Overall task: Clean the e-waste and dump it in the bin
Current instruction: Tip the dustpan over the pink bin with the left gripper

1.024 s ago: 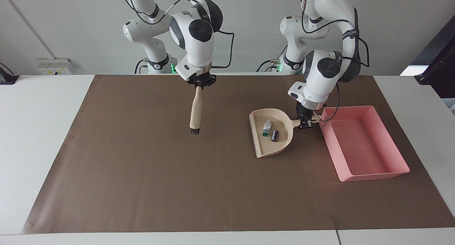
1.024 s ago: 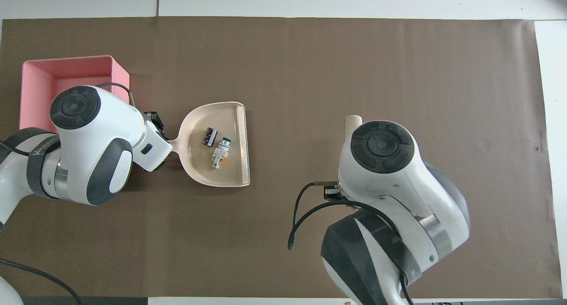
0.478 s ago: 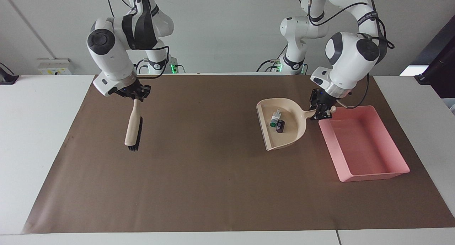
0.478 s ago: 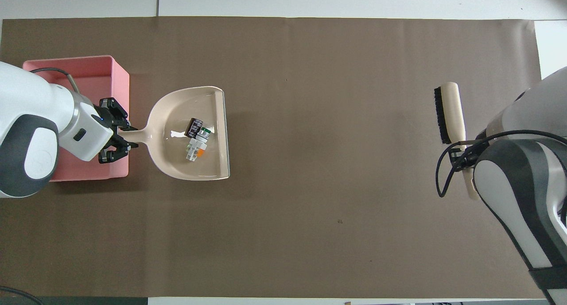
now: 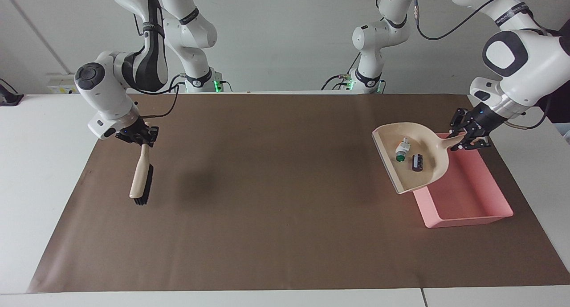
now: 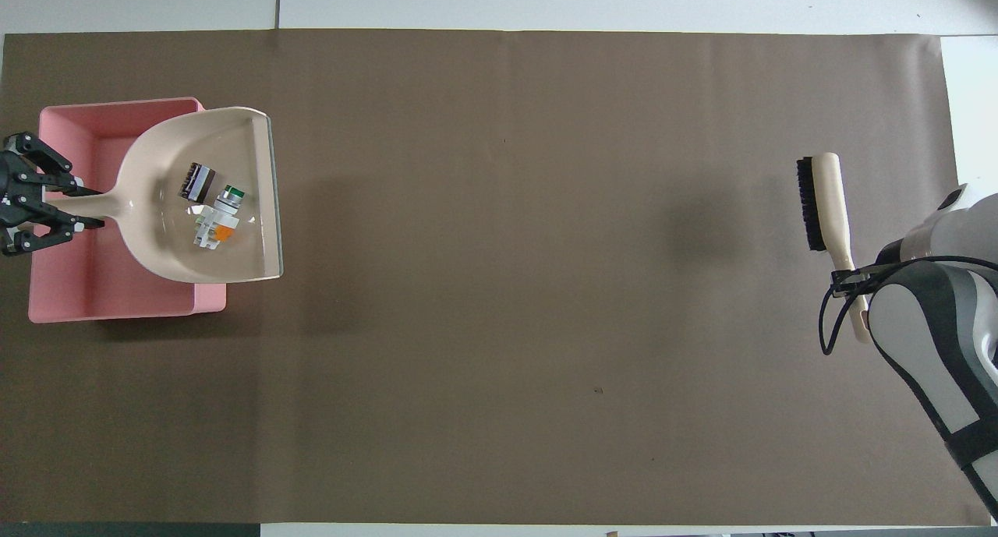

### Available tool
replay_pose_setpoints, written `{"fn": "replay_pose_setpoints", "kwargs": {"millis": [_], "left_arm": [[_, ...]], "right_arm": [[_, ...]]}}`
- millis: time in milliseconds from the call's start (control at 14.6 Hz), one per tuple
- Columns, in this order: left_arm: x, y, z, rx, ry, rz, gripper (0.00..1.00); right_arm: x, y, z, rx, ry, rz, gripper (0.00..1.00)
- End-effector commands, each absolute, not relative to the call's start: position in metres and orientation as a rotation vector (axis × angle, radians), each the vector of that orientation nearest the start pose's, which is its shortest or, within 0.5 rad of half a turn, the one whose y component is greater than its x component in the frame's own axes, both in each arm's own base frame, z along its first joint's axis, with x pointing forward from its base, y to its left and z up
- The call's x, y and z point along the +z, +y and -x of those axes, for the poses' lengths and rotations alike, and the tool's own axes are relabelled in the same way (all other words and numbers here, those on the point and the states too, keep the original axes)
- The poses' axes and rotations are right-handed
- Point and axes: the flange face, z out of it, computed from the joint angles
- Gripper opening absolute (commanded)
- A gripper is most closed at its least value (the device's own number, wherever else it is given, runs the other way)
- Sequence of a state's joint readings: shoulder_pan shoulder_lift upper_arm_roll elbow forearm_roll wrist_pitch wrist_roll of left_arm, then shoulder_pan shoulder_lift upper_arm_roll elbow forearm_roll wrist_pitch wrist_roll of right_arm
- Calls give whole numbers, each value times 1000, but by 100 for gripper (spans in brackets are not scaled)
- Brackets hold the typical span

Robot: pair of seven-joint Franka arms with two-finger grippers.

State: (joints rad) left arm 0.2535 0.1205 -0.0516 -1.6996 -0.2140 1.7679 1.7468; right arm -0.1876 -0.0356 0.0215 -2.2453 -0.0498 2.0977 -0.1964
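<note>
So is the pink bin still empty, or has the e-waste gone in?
Empty as far as visible. The pink bin shows a bare floor; both e-waste parts lie in the dustpan the left gripper holds over it.

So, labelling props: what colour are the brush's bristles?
Black, on the beige-handled brush; clearest in the overhead view.

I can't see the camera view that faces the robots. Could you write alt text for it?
The left gripper holds a beige dustpan by its handle above a pink bin, with two small e-waste parts lying in the pan. At the right arm's end, the right gripper holds a brush hanging down over the brown mat.
</note>
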Motion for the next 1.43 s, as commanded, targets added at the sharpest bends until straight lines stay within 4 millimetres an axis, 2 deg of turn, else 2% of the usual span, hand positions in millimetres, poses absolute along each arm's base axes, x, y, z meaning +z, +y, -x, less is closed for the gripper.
{"fn": "replay_pose_setpoints", "kwargs": {"millis": [0, 205, 273, 410, 614, 683, 888, 956, 1092, 1161, 1229, 1365], "left_arm": [[529, 166, -590, -324, 2242, 2405, 0], [531, 210, -587, -274, 2142, 2446, 0], [531, 217, -585, -249, 2120, 2442, 0], [531, 220, -589, -154, 2088, 2393, 0], [533, 211, -599, 40, 2089, 2226, 1], [530, 215, -602, 89, 2081, 2189, 1], [532, 205, -610, 177, 2065, 2103, 1], [535, 197, -614, 218, 2058, 2051, 1], [539, 174, -624, 331, 2043, 1920, 1], [539, 160, -628, 404, 2020, 1856, 1], [540, 150, -631, 458, 1987, 1811, 1], [539, 131, -636, 508, 1945, 1765, 1]], "right_arm": [[360, -87, -485, 186, -132, 3166, 0], [354, -81, -479, 196, -152, 3164, 1], [352, -83, -477, 203, -167, 3168, 4], [350, -86, -476, 186, -176, 3179, 8], [343, -86, -471, 163, -158, 3183, 15], [343, -86, -470, 163, -148, 3184, 18], [342, -87, -469, 165, -102, 3187, 31], [342, -87, -469, 164, -97, 3187, 40], [343, -90, -469, 165, -89, 3187, 91], [345, -91, -470, 169, -84, 3186, 100], [351, -91, -475, 160, -86, 3188, 100], [379, -96, -494, 92, -78, 3201, 100]]}}
